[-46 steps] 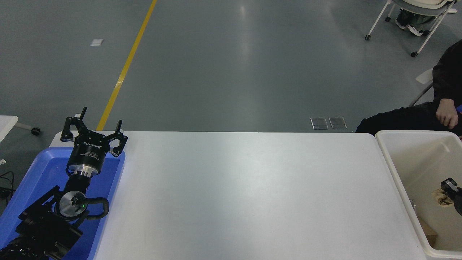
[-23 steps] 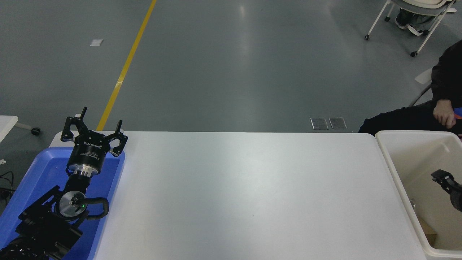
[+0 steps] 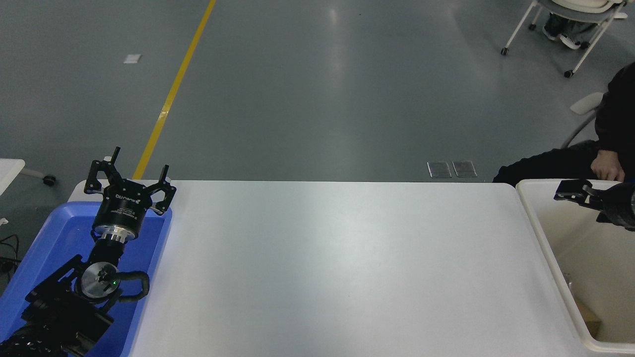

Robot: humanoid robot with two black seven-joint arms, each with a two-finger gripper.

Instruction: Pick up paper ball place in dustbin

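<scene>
The dustbin is a cream-white deep bin standing at the table's right end. My right gripper comes in from the right edge and hovers over the bin's far rim, open and empty. The paper ball is not in view; only a brown scrap shows at the bin's bottom. My left gripper is parked open over the blue tray at the lower left.
A person in dark clothes sits beyond the bin at the right edge, a hand close to its far rim. A wheeled chair stands at the top right. The white table spans the middle.
One second ago my right gripper had the paper ball at its open fingers, low inside the bin. The ball then left the fingers, and the gripper has risen up and back to the bin's far rim.
</scene>
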